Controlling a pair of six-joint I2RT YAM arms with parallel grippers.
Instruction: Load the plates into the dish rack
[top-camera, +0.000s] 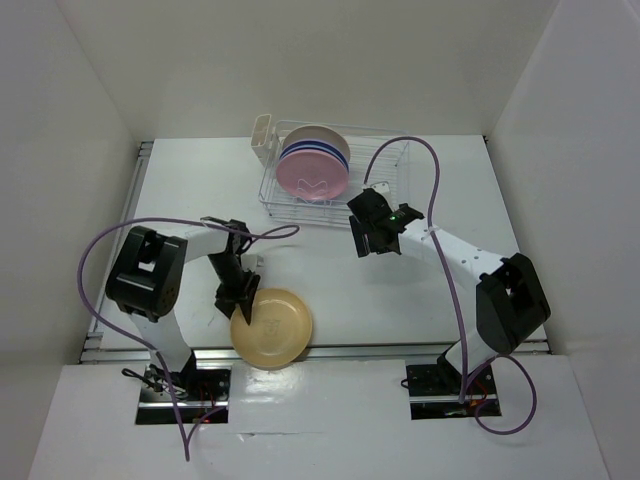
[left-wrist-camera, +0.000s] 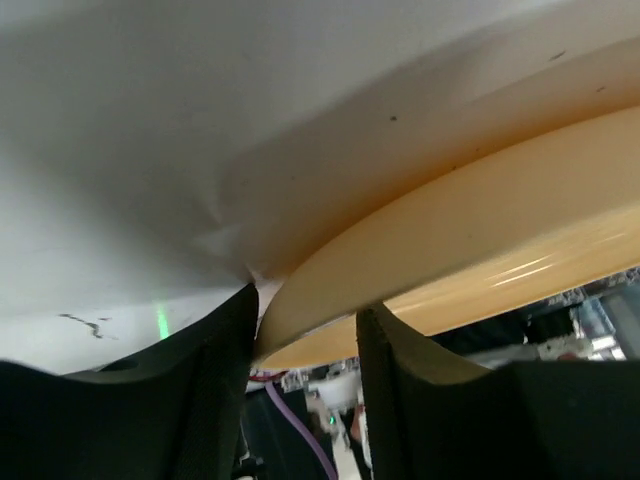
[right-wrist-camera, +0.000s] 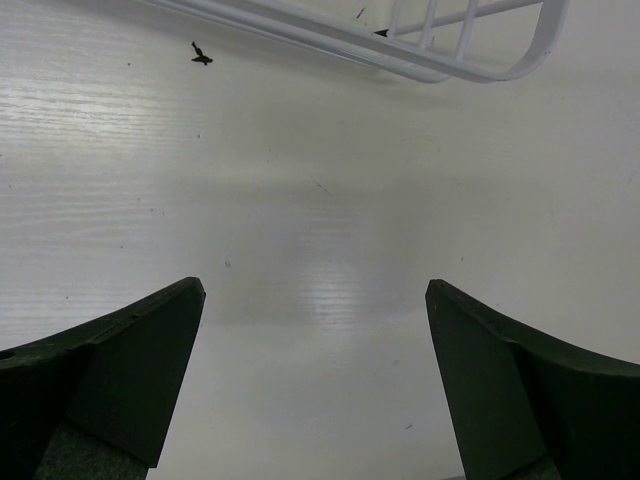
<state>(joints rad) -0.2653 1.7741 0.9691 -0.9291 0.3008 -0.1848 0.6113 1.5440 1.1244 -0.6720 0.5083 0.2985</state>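
The yellow-orange plate (top-camera: 272, 327) lies at the table's near edge and overhangs it. My left gripper (top-camera: 243, 300) is closing on its left rim; in the left wrist view the plate's rim (left-wrist-camera: 450, 240) sits between the two fingers of the gripper (left-wrist-camera: 308, 325). The white dish rack (top-camera: 390, 160) stands at the back. It holds the pink plate (top-camera: 312, 178) in front, thin purple and light blue edges behind it, and the cream plate (top-camera: 320, 133) at the back. My right gripper (top-camera: 365, 240) is open and empty over the table, just in front of the rack's right part (right-wrist-camera: 440, 55).
A white cutlery holder (top-camera: 264, 135) stands at the rack's left back corner. White walls close in both sides and the back. Purple cables loop from both arms. The right wrist view shows bare table between the fingers of the gripper (right-wrist-camera: 315, 300).
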